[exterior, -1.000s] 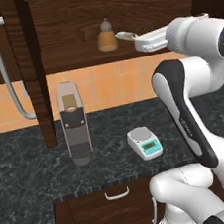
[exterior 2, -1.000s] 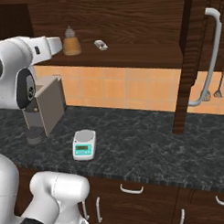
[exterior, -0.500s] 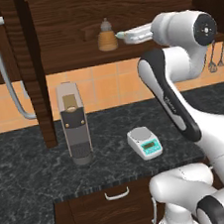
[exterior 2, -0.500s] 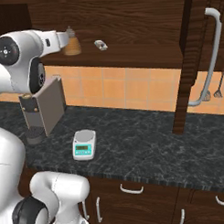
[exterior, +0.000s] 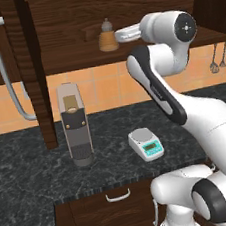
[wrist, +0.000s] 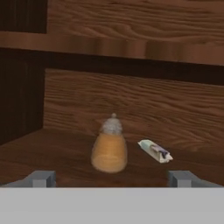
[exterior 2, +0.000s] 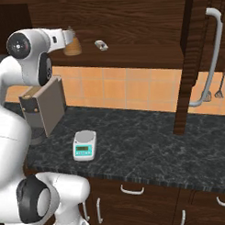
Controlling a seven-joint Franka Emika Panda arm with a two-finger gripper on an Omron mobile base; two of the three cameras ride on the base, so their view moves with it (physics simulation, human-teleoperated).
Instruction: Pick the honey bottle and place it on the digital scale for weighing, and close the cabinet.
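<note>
Honey bottle (wrist: pixel 109 151) ahead, centred btwn wide-spread jaws, untouched.

You are looking at a rendered home kitchen; a dark speckled stone tabletop (exterior: pixel 21 167) runs under an orange tiled backsplash (exterior 2: pixel 132 88); dark wood drawers (exterior 2: pixel 135 196) with short silver handles sit below it; an open wall cabinet (exterior: pixel 72 55) with long curved bar handles hangs above; a coffee machine (exterior: pixel 76 125) and a digital scale (exterior: pixel 146 144) stand on the tabletop; cooking utensils (exterior 2: pixel 213 90) hang on the wall.
</note>
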